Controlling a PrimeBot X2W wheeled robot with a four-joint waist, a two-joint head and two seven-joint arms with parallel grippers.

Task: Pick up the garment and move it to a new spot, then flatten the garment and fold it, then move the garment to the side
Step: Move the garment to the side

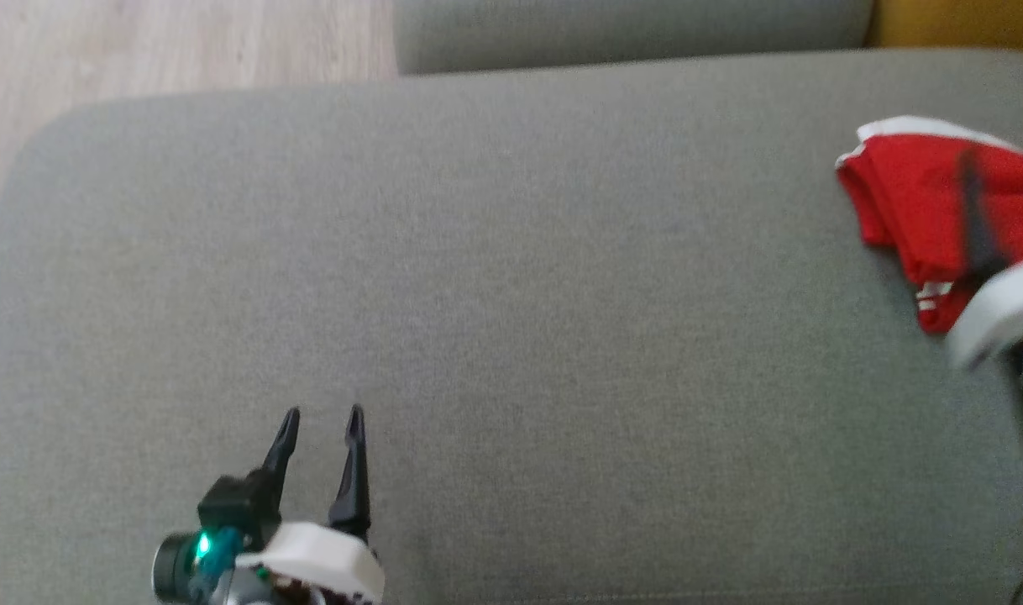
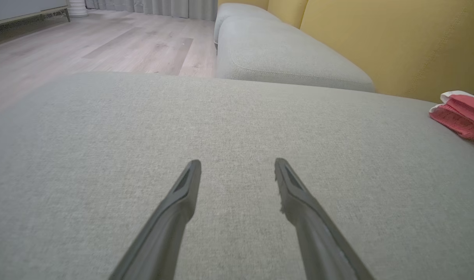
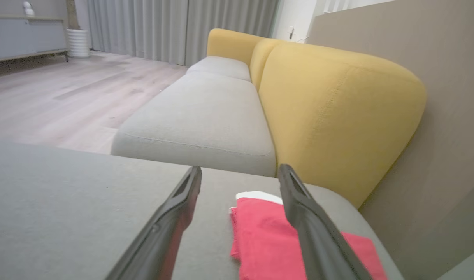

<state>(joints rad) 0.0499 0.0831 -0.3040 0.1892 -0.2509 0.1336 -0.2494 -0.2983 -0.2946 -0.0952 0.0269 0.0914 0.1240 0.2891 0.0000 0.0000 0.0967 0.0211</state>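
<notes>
The garment [image 1: 906,202] is a folded red cloth with a white edge, lying at the far right of the grey cushion [image 1: 511,294]. In the right wrist view my right gripper [image 3: 240,169] stands open just above the garment [image 3: 260,233], with nothing between its fingers. One of its dark fingers [image 1: 975,214] shows blurred over the red cloth in the head view. My left gripper [image 1: 322,416] is open over bare cushion at the lower left, far from the garment [image 2: 460,114]. In its own wrist view the left gripper [image 2: 237,163] is spread wide and empty.
A second grey seat cushion [image 3: 206,116] continues beyond this one, with yellow backrests [image 3: 338,109] along the right side. Wooden floor [image 1: 142,50] lies past the cushion's far left edge. A brown wall panel [image 3: 447,116] stands behind the backrest.
</notes>
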